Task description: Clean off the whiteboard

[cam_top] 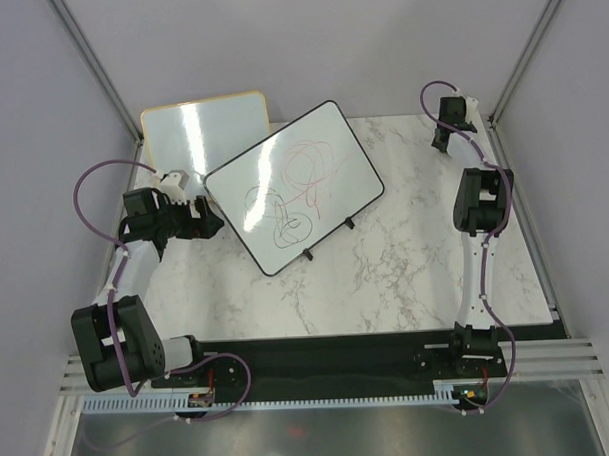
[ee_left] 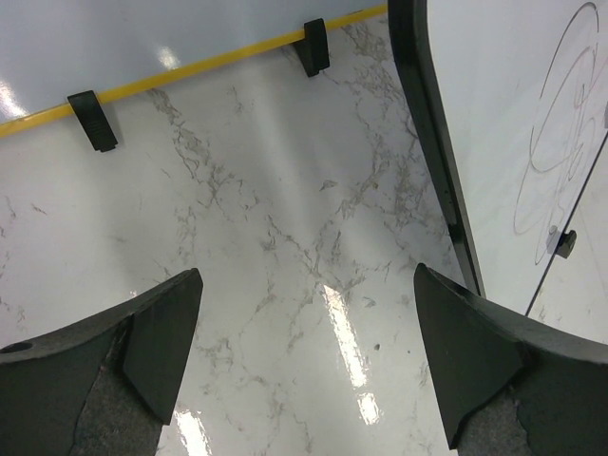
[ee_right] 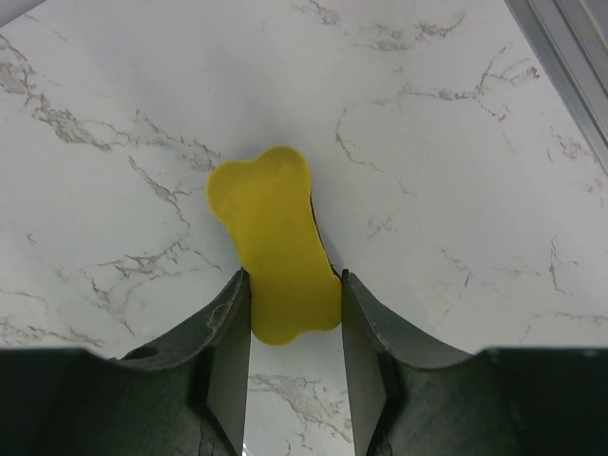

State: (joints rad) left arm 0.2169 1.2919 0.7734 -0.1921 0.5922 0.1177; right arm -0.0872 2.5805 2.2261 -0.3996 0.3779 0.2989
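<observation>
- The marble counter (cam_top: pixel 406 274) is carrying everything
- The whiteboard (cam_top: pixel 294 186) is sitting just to the right of the left pincer (ee_left: pixel 306 285) and well away from the right pincer (ee_right: pixel 294 275); red and dark scribbles are covering it, so no wiping looks done
- The left pincer is hovering with its jaws wide apart, gripping nothing
- The right pincer is clamping a yellow bone-shaped eraser (ee_right: pixel 271 228) between its jaws; carrying it across and wiping are remaining

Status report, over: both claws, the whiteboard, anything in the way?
Left claw open, at edge of whiteboard. Right claw shut on yellow eraser, far right. Board bears scribbles. Orange-framed board at its far-left corner.
</observation>
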